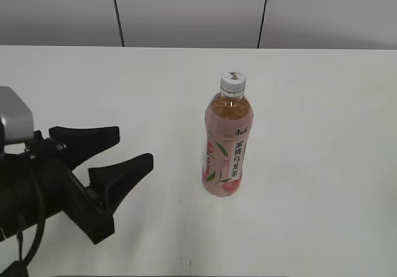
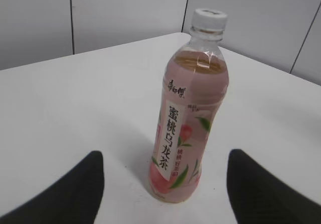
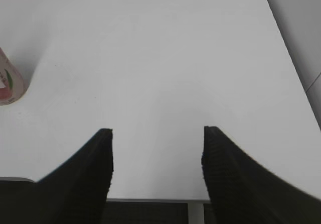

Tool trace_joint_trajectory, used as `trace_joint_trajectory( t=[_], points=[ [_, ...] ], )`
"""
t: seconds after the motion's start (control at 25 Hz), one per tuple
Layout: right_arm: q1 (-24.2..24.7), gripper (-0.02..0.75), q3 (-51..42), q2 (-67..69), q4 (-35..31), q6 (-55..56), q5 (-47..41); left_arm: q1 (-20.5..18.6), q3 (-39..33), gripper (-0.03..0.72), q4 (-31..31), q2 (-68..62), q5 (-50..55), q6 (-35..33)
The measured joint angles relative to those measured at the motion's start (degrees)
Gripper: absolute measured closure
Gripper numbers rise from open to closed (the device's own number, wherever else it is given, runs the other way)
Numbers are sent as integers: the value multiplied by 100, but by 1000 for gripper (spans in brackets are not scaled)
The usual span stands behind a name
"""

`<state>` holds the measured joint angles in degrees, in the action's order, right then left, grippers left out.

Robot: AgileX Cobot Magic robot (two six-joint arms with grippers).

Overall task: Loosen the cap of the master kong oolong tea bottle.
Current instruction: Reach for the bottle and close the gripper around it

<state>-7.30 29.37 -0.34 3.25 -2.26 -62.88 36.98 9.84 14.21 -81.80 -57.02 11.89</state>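
Standing upright on white table (image 1: pixel 322 103), master kong oolong tea bottle (image 1: pixel 227 143), cap (image 1: pixel 233 81) on, left gripper (image 1: pixel 127 149) spread wide, empty, short of bottle, right gripper (image 3: pixel 157 156) agape, empty.

bottle: the master kong oolong tea bottle (image 1: pixel 227 141) stands upright on the surface (image 1: pixel 322 165)
cap: the cap (image 1: pixel 233 80) sits on top of the bottle
left gripper: the left gripper (image 1: pixel 118 153) is left of the bottle, apart from it
right gripper: the right gripper (image 3: pixel 156 138) is over the surface, with the bottle's base off to one side
wall: the wall (image 1: pixel 186 10) is behind the bottle
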Motion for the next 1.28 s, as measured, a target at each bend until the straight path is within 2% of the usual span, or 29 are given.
trace_joint_trajectory(
  t=[0.2,0.44,0.68,1.0,1.28],
  points=[
    [0,307,0,0,0,0,0,0,5,219,187,-1175,-1002,-21],
    [0,307,0,0,0,0,0,0,385,218,754,-2302,-1136,-144],
    [0,307,0,0,0,0,0,0,923,216,899,-2368,-1186,-161],
    [0,307,0,0,0,0,0,0,1476,146,1015,-2634,-1223,-161],
    [0,307,0,0,0,0,0,0,1910,135,1035,-2917,-1222,-161]
  ],
)
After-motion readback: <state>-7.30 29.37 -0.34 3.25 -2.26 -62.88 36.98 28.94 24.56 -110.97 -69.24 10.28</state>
